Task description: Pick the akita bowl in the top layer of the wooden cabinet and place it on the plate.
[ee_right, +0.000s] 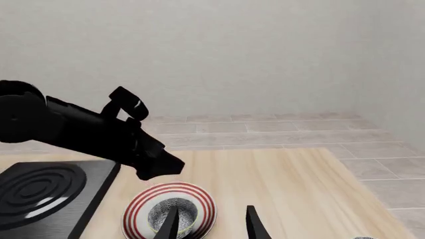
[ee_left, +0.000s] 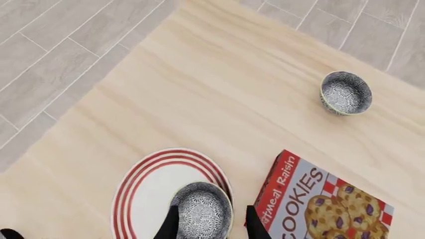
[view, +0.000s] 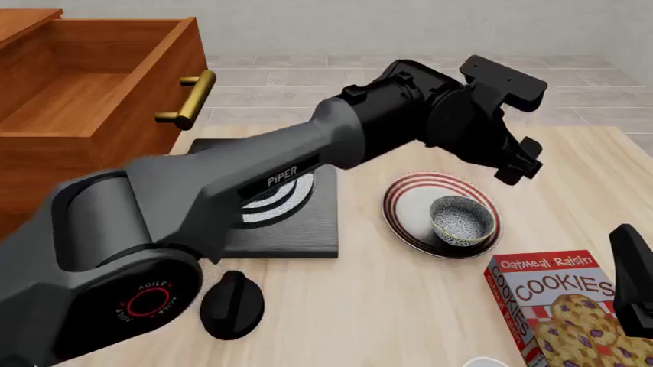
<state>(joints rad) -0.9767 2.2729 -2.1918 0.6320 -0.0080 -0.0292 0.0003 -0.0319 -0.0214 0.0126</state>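
1. Pale wooden table, light grain, over a grey tiled floor.
2. Below the left gripper: red-ringed plate flat on the wood.
3. Just beside the plate: Oatmeal Raisin cookie box, lying flat.
4. Left of the gripper: black square stove; black knob nearer the camera.
5. Well apart from the gripper: second speckled bowl.

Table: pale wood grain, smooth, matt. Wooden cabinet and top layer: reddish-brown wood; handle brass, shiny. Plate and akita bowl: glazed ceramic look. Stove at 9 o'clock of plate: black, glossy. Cookie box: printed cardboard.
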